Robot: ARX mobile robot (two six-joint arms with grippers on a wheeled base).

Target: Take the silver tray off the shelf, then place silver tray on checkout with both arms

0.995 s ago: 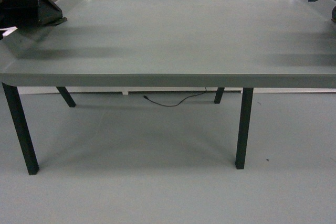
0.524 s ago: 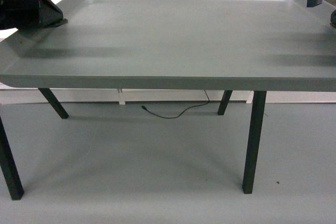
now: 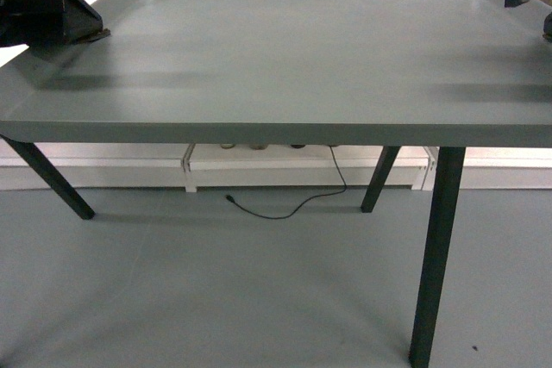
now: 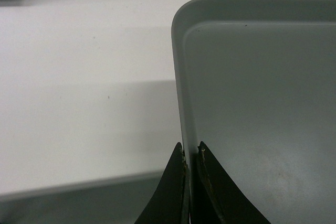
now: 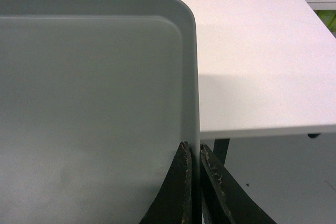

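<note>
Both tools are pinched shut on the silver tray point(image 3: 293, 49), the left tool point(image 4: 190, 153) on its left rim, the right tool point(image 5: 195, 150) on its right. It hangs between them, its far end over the white worktop point(image 5: 252, 51). The carry looks nearly done; next comes a level, matched lowering ahead.

Both grippers clamped on opposite side rims.

Left gripper point(image 4: 189, 153): two black finger blades closed nearly together, one each side of the silver tray's point(image 4: 262, 103) left rim. Right gripper point(image 5: 195, 150): blades likewise pinched across the right rim. In the head view, both black gripper bodies sit at the upper corners.
</note>
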